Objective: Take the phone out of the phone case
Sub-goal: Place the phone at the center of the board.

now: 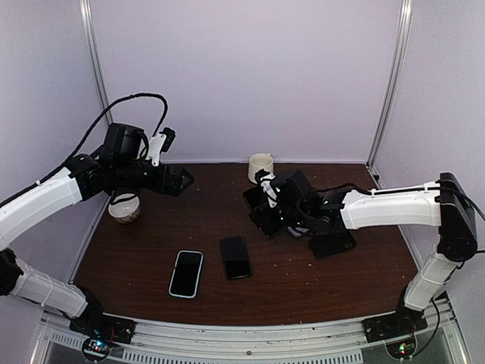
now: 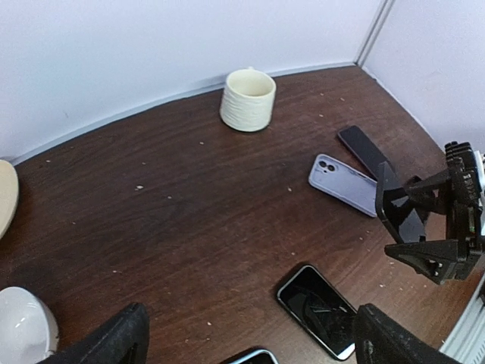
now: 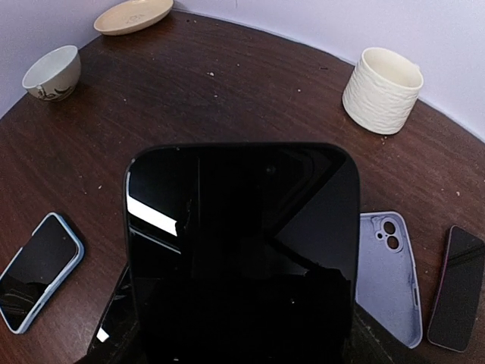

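My right gripper (image 1: 267,206) is shut on a bare black phone (image 3: 242,250), whose glossy screen fills the right wrist view. In the left wrist view the phone (image 2: 404,218) stands on edge in that gripper, above the table. The lavender phone case (image 3: 386,277) lies flat and empty on the table just right of the held phone, its camera cut-out at the far end. It also shows in the left wrist view as the phone case (image 2: 345,184). My left gripper (image 1: 180,180) hangs high at the left, open wide, its black fingertips (image 2: 114,341) with nothing between them.
A ribbed cream mug (image 1: 260,167) stands at the back. A white bowl (image 1: 125,206) sits at the left and a tan plate (image 3: 135,15) beyond it. A blue-cased phone (image 1: 186,273) and a black phone (image 1: 236,257) lie near the front. Another dark phone (image 3: 457,288) lies beside the case.
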Controlling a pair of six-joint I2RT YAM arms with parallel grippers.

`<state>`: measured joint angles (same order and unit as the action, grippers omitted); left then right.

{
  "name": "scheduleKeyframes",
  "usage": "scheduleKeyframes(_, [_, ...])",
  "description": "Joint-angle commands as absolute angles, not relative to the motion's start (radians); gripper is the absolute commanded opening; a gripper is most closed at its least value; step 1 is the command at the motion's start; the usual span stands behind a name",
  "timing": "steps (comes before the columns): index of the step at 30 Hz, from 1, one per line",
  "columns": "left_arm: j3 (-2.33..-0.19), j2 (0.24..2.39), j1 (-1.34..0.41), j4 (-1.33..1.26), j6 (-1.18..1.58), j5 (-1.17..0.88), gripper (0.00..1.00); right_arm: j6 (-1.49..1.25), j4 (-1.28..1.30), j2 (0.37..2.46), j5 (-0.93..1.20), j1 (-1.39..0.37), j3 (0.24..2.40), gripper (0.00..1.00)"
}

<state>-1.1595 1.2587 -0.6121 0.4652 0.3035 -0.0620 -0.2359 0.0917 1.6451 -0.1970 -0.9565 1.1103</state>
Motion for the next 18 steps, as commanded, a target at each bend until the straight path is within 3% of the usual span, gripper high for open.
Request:
scheduleKeyframes(1, [-1.192,1.23,-0.598,0.471,0.274,0.055,0.98,-0.333,0.179,1.757,-0.083,-0.907,1.252,0.44])
scheduleKeyframes(18, [-1.157,1.21,-0.597,0.425,0.263,-0.056,0.95,-0.396,0.334,2.088,-0.046,-0.814,1.516,0.46])
